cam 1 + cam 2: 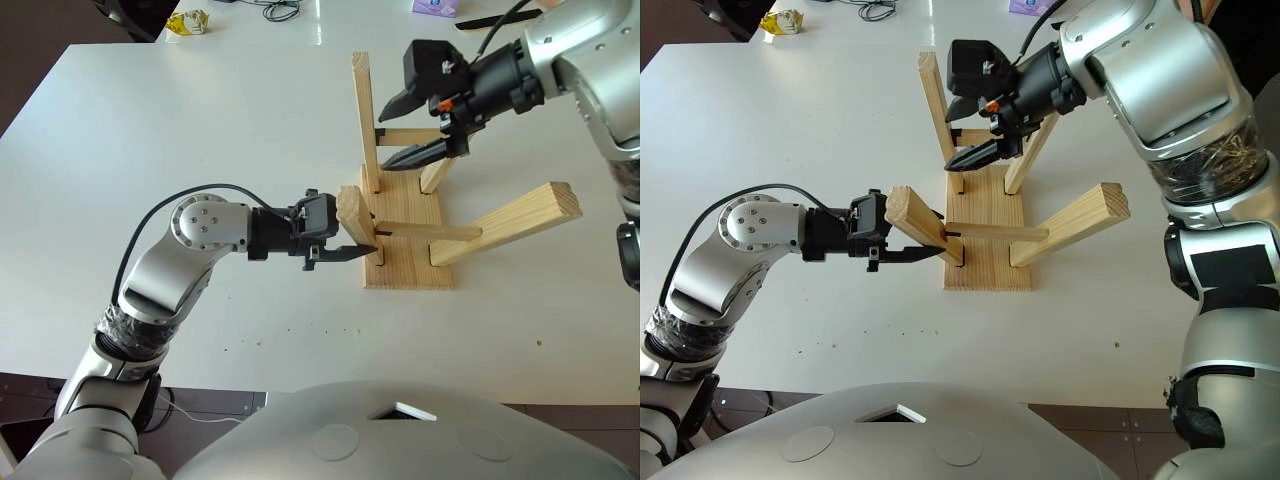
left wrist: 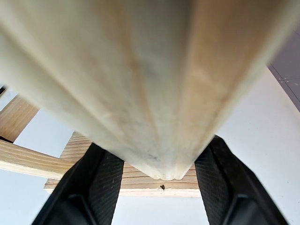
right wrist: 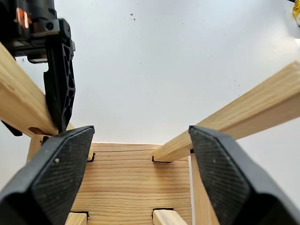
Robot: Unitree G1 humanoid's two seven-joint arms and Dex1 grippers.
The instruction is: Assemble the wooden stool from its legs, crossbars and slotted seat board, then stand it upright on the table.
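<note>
- Left eye view: the flat, pale, slotted wooden seat board lies on the white table, with four square pale wooden legs rising from it. The left gripper is closed high on the near-left leg, close to its free end. The right gripper hangs spread wide by the thin far crossbar and holds nothing. Whether it straddles that bar I cannot tell.
- Right eye view: the thin near crossbar runs from the near-left leg to the near-right leg, which splays well outward. The far-left leg stands nearly upright. I judge the step in hand to be seating the legs and bars, as the stool is upside down and not yet squared.
- Left wrist view: the held leg passes between two black fingers, which seem to press its sides, with the board beyond.
- Right wrist view: the wide-open black pads frame the board. Each of the four slots there has a leg end in it, though how deep each one sits is hidden.
- Next, I think, the splayed legs need pressing square into their slots. The free gripper should steady the far side while that is done, and only then can the stool be turned over.
</note>
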